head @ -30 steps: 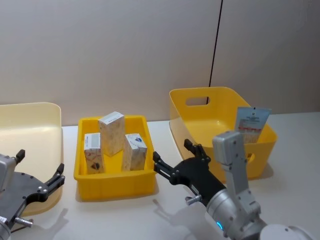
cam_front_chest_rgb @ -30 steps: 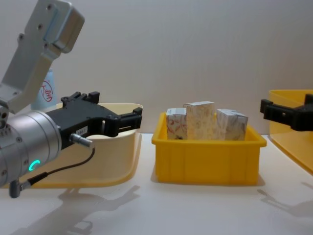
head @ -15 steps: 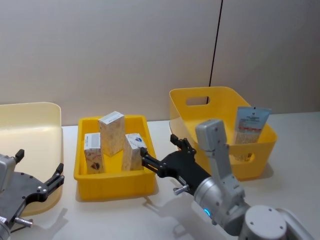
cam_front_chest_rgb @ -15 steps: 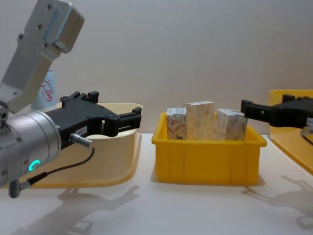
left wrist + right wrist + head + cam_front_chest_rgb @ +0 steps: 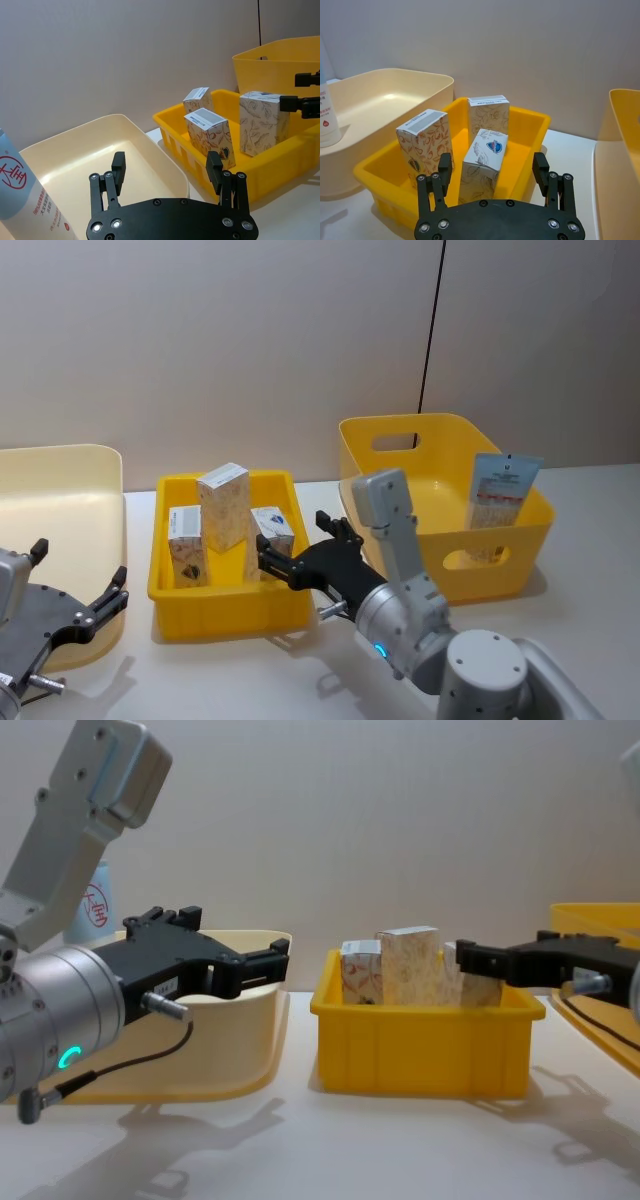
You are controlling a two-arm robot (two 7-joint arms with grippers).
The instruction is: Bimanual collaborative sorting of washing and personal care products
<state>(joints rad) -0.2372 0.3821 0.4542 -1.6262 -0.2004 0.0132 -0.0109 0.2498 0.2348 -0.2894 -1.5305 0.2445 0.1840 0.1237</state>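
As it is swinging leftward — right gripper (image 5: pixel 293 532): reaching the yellow bin (image 5: pixel 225 608) beside a carton (image 5: pixel 275 523), fingers wide.
left gripper (image 5: pixel 80 568): idling by the cream bin (image 5: pixel 60 490), fingers wide.

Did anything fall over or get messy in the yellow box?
No, nothing looks wrong. The three cartons stand upright in the small yellow bin, none crushed. The right gripper is open near them; the left gripper is open by the cream bin.

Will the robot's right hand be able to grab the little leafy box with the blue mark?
Probably yes: the open right hand faces that small whitish cardboard carton in the yellow plastic tray, with nothing between them.
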